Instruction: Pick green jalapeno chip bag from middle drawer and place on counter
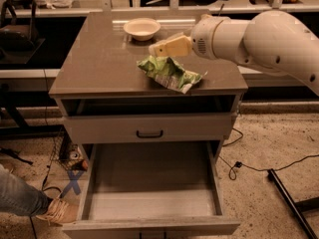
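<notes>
desk (99,63) is bearing the bag (169,72), end effector (157,49) hovering at its 12 o'clock, grip open; i'd be retreating straight upward.

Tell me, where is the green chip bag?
In camera view the bag lies on the counter, front right, just below the gripper, white bowl behind it.

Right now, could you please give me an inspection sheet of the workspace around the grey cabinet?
Surface: glossy grey-brown counter, carrying two things.
Job's things: crumpled green jalapeno chip bag lies on the counter's front right; wide grey middle drawer stands pulled out, floor bare.
Clutter: small white bowl at the counter's back.
Grippers: gripper hovers just above the bag's back edge.
Cables: black cable on the floor right of the cabinet.
Surroundings: person's jeans leg and shoe lower left; blue tape cross on the floor.
</notes>
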You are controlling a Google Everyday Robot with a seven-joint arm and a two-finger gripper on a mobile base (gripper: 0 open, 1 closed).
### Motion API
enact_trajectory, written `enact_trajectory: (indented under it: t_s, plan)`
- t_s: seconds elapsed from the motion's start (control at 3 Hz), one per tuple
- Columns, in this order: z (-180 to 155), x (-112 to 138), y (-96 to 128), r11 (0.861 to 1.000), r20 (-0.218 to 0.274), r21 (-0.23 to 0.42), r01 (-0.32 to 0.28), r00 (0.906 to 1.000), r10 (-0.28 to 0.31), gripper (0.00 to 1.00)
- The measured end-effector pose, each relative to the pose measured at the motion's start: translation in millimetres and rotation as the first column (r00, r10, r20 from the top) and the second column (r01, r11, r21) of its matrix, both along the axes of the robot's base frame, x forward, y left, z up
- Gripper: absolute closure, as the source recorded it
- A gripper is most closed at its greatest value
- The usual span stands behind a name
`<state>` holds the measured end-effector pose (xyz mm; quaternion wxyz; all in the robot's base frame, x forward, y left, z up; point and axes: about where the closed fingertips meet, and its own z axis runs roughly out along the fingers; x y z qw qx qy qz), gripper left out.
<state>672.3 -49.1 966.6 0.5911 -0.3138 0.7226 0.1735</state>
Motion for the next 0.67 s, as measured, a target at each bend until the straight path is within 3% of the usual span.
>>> enact_trajectory:
  t_s: [0.33,0.67]
  plan:
    - [2,-1,10,1.0,0.004,-0.003,-0.022,0.9997,0.022,0.0]
    - [0,-6,-21,0.997,-0.016,0.072,-0.027,0.9995,0.028,0.0]
